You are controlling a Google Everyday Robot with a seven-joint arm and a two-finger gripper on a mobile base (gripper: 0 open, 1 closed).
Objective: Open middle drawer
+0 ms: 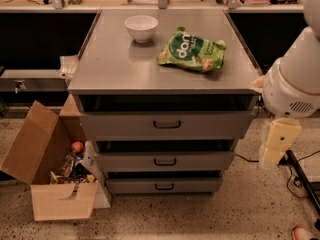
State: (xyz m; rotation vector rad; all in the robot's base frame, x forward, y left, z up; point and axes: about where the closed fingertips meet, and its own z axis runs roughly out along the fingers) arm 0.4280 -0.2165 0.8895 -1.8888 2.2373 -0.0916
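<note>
The middle drawer (200,161) is a wide grey front with a small dark bar handle (165,161), set between a taller top drawer (210,125) and a narrow bottom drawer (195,185). All three fronts stand slightly out from the cabinet, with dark gaps above them. My gripper (276,143) is the cream part hanging below the white arm (292,81), off the cabinet's right side at about the middle drawer's height. It is well clear of the handle and touches nothing.
A white bowl (141,27) and a green snack bag (192,50) lie on the cabinet top (115,64). An open cardboard box (47,174) of clutter sits on the floor to the left. Black cables (300,171) run on the floor at the right.
</note>
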